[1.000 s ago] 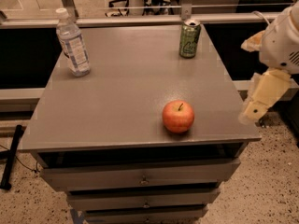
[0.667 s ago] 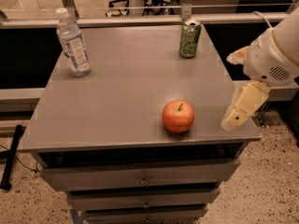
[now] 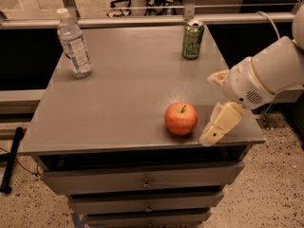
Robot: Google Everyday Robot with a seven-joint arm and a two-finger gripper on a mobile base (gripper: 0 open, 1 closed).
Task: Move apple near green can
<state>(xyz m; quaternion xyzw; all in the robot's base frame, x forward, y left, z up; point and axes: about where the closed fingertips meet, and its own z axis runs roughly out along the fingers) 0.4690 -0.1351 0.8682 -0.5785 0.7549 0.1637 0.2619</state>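
Grey metal counter [image 3: 118,94] fills most of my view, with drawers [image 3: 142,182] stacked beneath it. The apple [image 3: 181,118] sits near the front right of the counter, stem up. The green can [image 3: 193,40] stands upright at the far right, well apart from the apple. A clear water bottle [image 3: 74,44] stands near the far left corner. My tool [image 3: 211,108] hangs at the counter's right edge, just right of the apple, its two cream fingers spread wide and holding nothing. The lower finger [image 3: 221,125] lies just beside the apple; I cannot tell whether it touches.
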